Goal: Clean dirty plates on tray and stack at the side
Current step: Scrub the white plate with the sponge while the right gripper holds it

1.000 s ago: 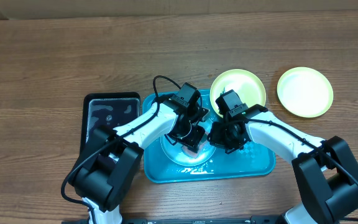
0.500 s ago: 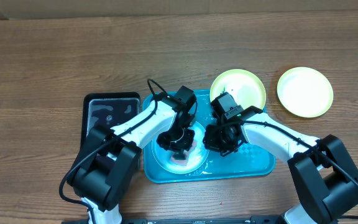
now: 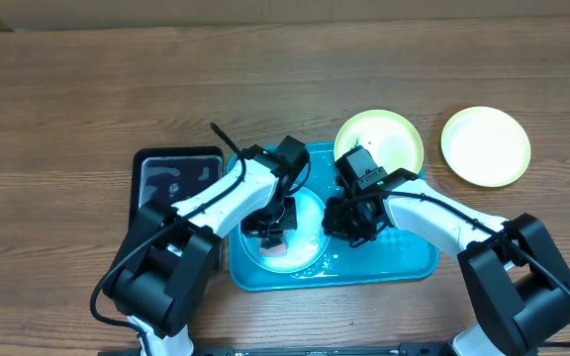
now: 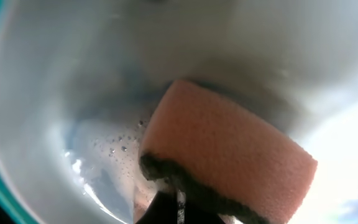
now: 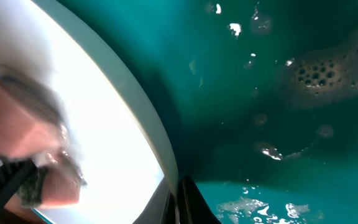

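A light blue plate (image 3: 300, 237) lies wet on the turquoise tray (image 3: 404, 259). My left gripper (image 3: 273, 225) is shut on an orange sponge with a dark underside (image 4: 229, 152) and presses it on the plate's white centre (image 4: 73, 112). My right gripper (image 3: 339, 225) is shut on the plate's right rim (image 5: 157, 130), pinching it over the wet tray floor (image 5: 278, 124). A yellow-green plate (image 3: 389, 138) leans over the tray's back right edge. A second yellow-green plate (image 3: 485, 145) lies on the table to the right.
A smaller black tray (image 3: 176, 183) holding liquid stands left of the turquoise tray. Soapy foam (image 5: 325, 68) and water drops lie on the tray floor. Wooden table (image 3: 67, 99) all round.
My left gripper has slid the sponge to the left and toward the front across the blue plate. My right gripper has shifted slightly left and kept its hold on the rim.
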Controlling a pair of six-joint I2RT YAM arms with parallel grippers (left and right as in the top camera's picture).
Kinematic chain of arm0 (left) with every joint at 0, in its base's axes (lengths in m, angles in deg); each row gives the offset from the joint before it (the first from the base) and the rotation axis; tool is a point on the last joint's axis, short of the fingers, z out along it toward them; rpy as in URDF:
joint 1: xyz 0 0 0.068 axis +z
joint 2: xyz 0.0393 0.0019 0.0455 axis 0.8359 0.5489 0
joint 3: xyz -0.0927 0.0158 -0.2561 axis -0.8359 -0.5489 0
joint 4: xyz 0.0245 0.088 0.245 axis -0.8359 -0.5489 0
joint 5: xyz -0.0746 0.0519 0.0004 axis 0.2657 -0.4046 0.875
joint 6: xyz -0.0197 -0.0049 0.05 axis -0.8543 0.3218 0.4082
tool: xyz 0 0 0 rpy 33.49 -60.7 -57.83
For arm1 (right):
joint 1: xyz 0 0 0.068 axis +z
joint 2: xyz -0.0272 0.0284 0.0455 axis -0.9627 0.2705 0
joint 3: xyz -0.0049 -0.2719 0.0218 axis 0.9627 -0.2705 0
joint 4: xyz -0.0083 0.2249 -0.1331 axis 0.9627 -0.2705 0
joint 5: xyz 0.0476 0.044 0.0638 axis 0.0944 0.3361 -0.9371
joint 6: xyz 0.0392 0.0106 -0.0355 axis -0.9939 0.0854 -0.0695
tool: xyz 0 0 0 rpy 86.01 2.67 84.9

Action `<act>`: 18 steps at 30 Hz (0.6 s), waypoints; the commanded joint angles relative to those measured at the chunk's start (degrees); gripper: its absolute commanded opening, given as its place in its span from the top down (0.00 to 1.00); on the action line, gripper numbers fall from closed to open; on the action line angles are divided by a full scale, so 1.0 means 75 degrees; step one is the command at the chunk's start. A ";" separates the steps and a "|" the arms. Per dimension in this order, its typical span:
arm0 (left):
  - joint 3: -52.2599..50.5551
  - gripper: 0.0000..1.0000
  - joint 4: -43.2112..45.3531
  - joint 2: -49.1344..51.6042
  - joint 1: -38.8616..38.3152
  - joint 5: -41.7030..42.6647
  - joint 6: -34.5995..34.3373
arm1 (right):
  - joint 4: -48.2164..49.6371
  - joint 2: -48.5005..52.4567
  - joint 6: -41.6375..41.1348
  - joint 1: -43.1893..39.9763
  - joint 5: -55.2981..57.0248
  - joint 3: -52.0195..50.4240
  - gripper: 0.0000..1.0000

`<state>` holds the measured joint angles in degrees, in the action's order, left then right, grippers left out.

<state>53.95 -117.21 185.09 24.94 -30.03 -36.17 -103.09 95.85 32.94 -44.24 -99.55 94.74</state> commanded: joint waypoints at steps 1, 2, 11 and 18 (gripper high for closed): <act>-0.0402 0.96 -0.0047 0.0507 0.0449 -0.2474 -0.1367 | -0.0122 0.0044 -0.0041 -0.0160 0.0650 0.0073 0.96; -0.0402 0.96 -0.0047 0.0507 0.0449 -0.2471 -0.1390 | -0.0122 0.0044 -0.0041 -0.0160 0.0650 0.0073 0.96; -0.0382 0.96 0.0425 0.0507 0.0635 -0.1821 -0.1495 | -0.0125 0.0044 -0.0012 -0.0160 0.0650 0.0073 0.96; -0.0227 0.96 0.1189 0.0507 0.1606 -0.0283 -0.1172 | -0.0125 0.0044 0.0015 -0.0160 0.0650 0.0073 0.96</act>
<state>53.73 -111.48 184.80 31.28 -25.16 -44.85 -102.61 95.85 32.70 -44.28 -98.67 95.31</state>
